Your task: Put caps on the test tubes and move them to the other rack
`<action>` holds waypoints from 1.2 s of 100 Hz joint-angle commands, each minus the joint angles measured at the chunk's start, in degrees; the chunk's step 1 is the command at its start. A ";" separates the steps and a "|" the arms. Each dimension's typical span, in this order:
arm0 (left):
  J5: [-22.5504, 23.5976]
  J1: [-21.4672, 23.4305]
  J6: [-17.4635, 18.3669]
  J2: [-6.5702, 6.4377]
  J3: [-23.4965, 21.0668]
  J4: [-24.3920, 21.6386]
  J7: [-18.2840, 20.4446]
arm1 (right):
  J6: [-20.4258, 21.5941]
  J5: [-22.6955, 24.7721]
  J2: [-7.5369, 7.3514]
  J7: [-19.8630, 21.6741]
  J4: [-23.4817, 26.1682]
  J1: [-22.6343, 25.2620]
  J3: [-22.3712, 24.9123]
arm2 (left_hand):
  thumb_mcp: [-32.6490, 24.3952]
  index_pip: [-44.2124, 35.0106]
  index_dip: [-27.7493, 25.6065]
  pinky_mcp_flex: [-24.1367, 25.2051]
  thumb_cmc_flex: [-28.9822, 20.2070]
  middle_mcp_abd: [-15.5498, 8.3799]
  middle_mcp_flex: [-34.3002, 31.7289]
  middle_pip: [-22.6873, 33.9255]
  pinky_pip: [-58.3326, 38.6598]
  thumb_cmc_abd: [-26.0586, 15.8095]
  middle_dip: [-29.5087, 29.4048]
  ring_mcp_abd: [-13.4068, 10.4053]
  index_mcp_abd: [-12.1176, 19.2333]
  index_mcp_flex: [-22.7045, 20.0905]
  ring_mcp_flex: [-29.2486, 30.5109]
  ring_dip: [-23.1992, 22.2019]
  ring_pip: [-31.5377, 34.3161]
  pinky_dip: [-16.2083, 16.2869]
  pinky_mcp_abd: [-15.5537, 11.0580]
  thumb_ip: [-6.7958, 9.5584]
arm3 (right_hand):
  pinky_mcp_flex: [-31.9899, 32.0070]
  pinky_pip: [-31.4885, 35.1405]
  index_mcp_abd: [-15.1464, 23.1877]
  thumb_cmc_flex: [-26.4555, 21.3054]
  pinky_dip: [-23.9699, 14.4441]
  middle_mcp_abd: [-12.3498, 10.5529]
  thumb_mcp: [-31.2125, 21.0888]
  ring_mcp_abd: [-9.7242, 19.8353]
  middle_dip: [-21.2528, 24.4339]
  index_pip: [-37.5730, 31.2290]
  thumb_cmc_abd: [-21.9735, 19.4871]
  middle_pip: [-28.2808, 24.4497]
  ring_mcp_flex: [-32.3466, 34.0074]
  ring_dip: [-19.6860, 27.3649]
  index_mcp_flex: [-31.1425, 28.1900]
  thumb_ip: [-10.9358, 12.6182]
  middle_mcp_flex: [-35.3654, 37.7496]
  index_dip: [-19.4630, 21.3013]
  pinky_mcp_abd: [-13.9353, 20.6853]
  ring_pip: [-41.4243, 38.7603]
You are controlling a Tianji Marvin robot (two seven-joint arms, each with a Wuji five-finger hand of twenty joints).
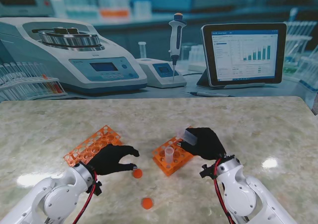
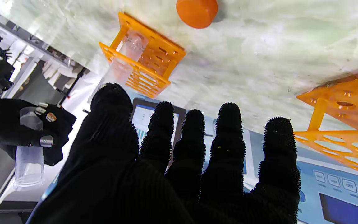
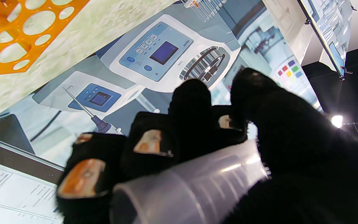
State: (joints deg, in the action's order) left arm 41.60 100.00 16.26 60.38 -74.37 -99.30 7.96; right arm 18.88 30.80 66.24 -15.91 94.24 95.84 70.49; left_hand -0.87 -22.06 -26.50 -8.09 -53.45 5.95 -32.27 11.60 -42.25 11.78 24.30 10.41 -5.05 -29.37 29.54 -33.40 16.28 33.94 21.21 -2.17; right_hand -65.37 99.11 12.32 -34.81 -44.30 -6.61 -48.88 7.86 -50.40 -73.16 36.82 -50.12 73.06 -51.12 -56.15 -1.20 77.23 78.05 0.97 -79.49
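Our right hand (image 1: 205, 142) grips a clear tube (image 1: 187, 134) just above the small rack (image 1: 172, 157); our left hand (image 1: 112, 159) spreads wide, empty, near an orange cap (image 1: 137, 173).

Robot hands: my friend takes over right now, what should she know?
Right hand: shut on an uncapped tube, lifted over the small rack.
Left hand: open, holding nothing, fingertips by a cap.
Second cap lies nearer to me. One uncapped tube stands in the small rack. Long rack shows no tubes.
Done: one tube pulled. Left: cap both, move both to the long rack.
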 commanded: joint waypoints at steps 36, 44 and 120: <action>2.38 0.78 1.31 -1.04 1.62 0.02 3.49 | -0.63 0.28 -0.03 0.45 0.87 0.96 0.52 | -5.73 -2.33 -0.26 -0.28 -1.34 -0.80 3.73 0.67 -6.29 5.37 2.14 -3.19 2.72 0.26 1.16 -4.08 3.41 3.92 -1.53 1.15 | -2.37 8.80 1.92 -2.35 -0.03 3.23 -2.36 8.90 -1.11 -4.96 -0.24 0.10 3.00 -2.42 -3.52 2.30 3.26 2.71 2.30 -9.14; 2.52 0.82 1.28 -1.10 1.75 0.09 3.72 | -0.63 0.32 -0.05 0.51 0.96 1.06 0.63 | -6.15 -2.38 -0.27 0.03 -1.00 -0.92 3.70 0.69 -6.10 5.50 2.39 -3.24 2.98 0.20 0.84 -4.14 3.40 3.85 -1.51 1.06 | -2.36 8.75 1.91 -2.46 0.00 3.25 -2.14 8.87 -1.12 -4.91 -0.25 0.11 3.00 -2.39 -3.53 2.25 3.15 2.78 2.26 -9.11; 6.61 1.56 0.79 -2.03 3.46 -0.19 6.87 | -0.08 0.65 -0.20 0.83 2.21 2.37 1.51 | -9.32 -1.23 0.58 4.03 2.11 -1.09 5.42 -2.01 0.23 7.33 1.50 -2.68 6.19 -1.39 -3.35 -2.46 -0.49 2.13 -1.96 0.22 | -2.28 8.32 1.89 -3.03 0.25 3.44 -0.83 8.69 -0.97 -4.23 -0.63 0.10 3.00 -2.20 -2.99 1.76 2.59 3.23 2.08 -8.82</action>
State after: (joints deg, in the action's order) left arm 47.73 101.02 17.28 58.56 -71.17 -99.29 14.14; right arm 18.71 31.49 66.01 -15.17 95.86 97.54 72.05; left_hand -8.94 -23.34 -26.51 -5.19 -51.86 5.93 -28.57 10.25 -43.97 17.92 25.85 8.51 -0.54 -30.58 27.40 -36.24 16.75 35.98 20.35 -2.18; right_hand -65.38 99.12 12.26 -34.82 -44.25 -6.61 -48.80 7.86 -50.83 -73.17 36.82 -50.09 73.06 -51.12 -56.15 -1.18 77.23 78.79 0.63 -79.49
